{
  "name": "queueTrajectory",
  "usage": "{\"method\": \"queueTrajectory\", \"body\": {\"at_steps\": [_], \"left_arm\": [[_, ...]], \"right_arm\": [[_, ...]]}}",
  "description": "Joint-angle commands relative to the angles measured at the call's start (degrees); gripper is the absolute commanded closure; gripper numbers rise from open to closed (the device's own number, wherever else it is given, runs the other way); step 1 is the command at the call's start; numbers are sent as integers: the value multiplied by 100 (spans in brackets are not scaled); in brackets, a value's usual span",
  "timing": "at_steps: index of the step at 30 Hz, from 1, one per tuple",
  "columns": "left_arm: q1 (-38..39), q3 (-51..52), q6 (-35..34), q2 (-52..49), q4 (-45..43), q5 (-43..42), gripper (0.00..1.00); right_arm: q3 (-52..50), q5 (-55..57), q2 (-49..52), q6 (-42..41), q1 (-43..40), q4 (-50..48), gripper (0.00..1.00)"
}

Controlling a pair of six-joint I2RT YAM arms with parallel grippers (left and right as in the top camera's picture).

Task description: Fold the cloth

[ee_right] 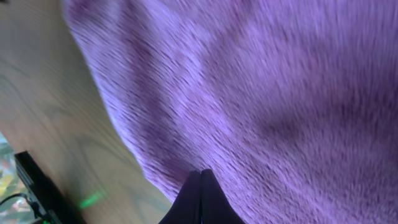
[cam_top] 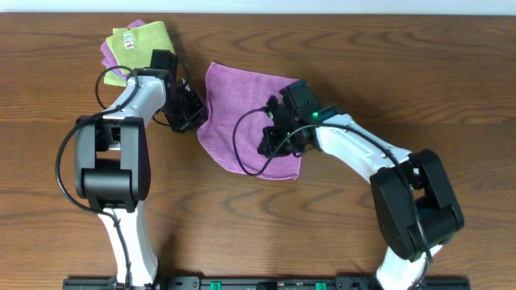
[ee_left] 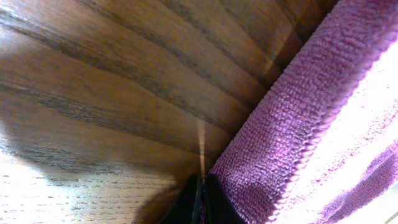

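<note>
The cloth (cam_top: 242, 97) is a lilac microfibre square lying slightly skewed in the middle of the wooden table. My left gripper (cam_top: 196, 119) is at its left edge. In the left wrist view the black fingers (ee_left: 203, 186) are pressed together with a sliver of purple between them, and the cloth's stitched hem (ee_left: 298, 106) runs right beside them. My right gripper (cam_top: 268, 147) is over the cloth's lower part, close to the front edge. The right wrist view shows that gripper (ee_right: 200, 174) shut, its tips above the fuzzy cloth (ee_right: 261, 81) near the edge.
A lime-green cloth (cam_top: 139, 40) lies on another purple one (cam_top: 113, 52) at the back left, just behind my left arm. Bare wood table (cam_top: 363, 72) surrounds the cloth. A black rail (cam_top: 266, 283) runs along the front edge.
</note>
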State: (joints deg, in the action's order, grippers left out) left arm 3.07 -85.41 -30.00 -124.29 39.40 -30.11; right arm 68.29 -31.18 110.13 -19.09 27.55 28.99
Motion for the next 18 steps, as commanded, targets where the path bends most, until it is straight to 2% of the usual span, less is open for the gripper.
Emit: {"method": "queueTrajectory", "body": {"at_steps": [1,6,18], "left_arm": [[13,184,-31,-107,42,-7,94],[11,184,-26,-107,90,-372,95],[11,184,-22,-107,695,-1952,94]], "right_arm": [[-175,44,63,-129,24,-2,99],[-278,258,63,-214,24,15,99],[-361,997,63,-273,22,57,99]]}}
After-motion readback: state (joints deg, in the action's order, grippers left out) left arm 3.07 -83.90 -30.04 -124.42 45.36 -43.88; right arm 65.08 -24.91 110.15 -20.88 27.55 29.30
